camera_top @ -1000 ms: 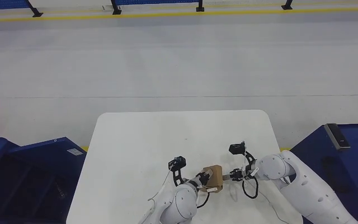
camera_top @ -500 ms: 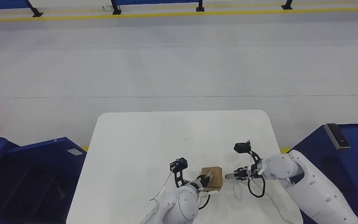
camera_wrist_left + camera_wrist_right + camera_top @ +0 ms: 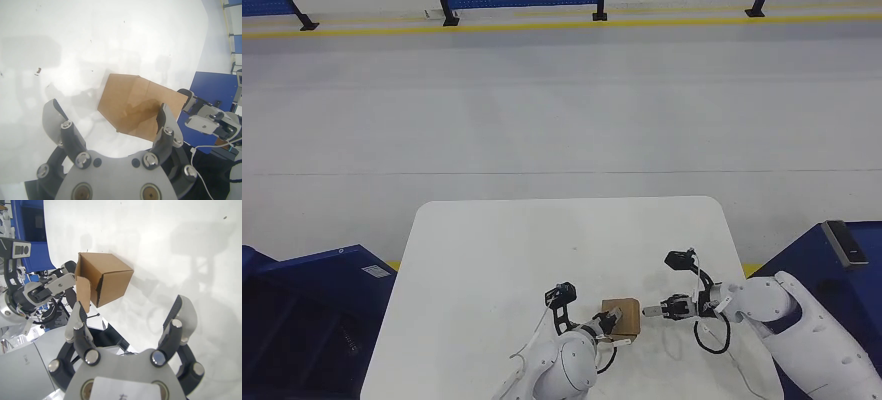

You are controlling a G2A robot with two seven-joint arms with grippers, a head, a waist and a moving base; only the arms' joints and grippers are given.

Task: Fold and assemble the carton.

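The carton [image 3: 620, 308] stands on the table [image 3: 502, 260] near the robot's edge, between the two arms. It is folded into a box, but one end is not closed: a flap [image 3: 83, 292] hangs loose there beside a ragged seam. The left arm's fingers [image 3: 56, 111] are spread wide and grip nothing, with one tip at the carton's side. The right arm's fingers [image 3: 181, 308] are also spread and empty. Over the last second they have drawn back from touching the carton to just beside it. The body looks formed, so closing the loose flap likely remains.
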